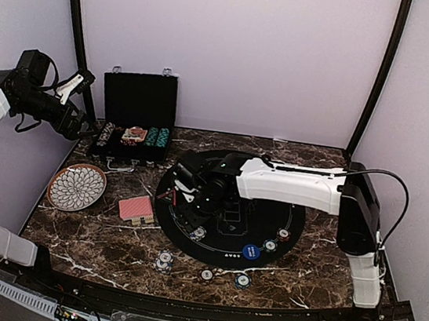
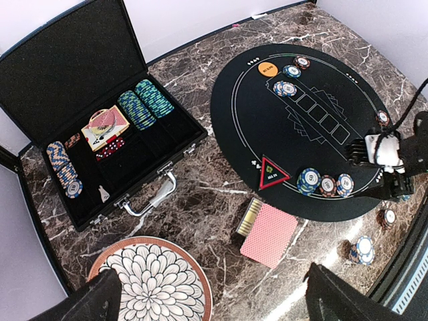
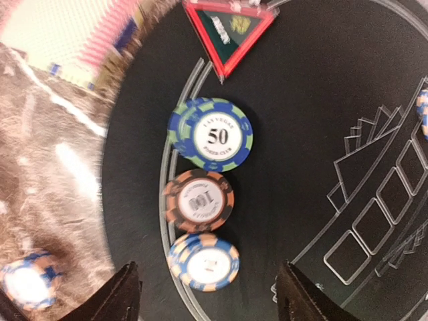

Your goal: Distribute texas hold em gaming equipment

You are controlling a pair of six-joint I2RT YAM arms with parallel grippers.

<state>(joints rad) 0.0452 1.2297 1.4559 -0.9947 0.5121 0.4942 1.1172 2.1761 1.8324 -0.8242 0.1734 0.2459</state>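
A red-backed card deck [image 1: 136, 209] lies on the marble left of the black round mat [image 1: 270, 215]; it also shows in the left wrist view [image 2: 269, 234]. My right gripper [image 1: 190, 195] hovers open and empty over the mat's left edge. Below it lie three chips in a row: a blue-green 50 chip [image 3: 210, 134], an orange-black 100 chip [image 3: 198, 200] and a blue-cream chip [image 3: 204, 261], the last between my fingertips [image 3: 210, 297]. A red triangle marker [image 3: 231, 30] lies beyond them. A blue button disc [image 1: 251, 251] and an orange disc [image 2: 267, 68] sit on the mat. My left gripper [image 2: 217, 304] is open and empty, high at the left.
The open black case [image 1: 135, 114] at the back left holds chip rows [image 2: 146, 103] and cards. The petal-pattern plate [image 1: 76, 187] sits at the left. Loose chips [image 1: 164, 261] lie on the marble by the front edge. More chips [image 2: 291, 70] sit on the mat.
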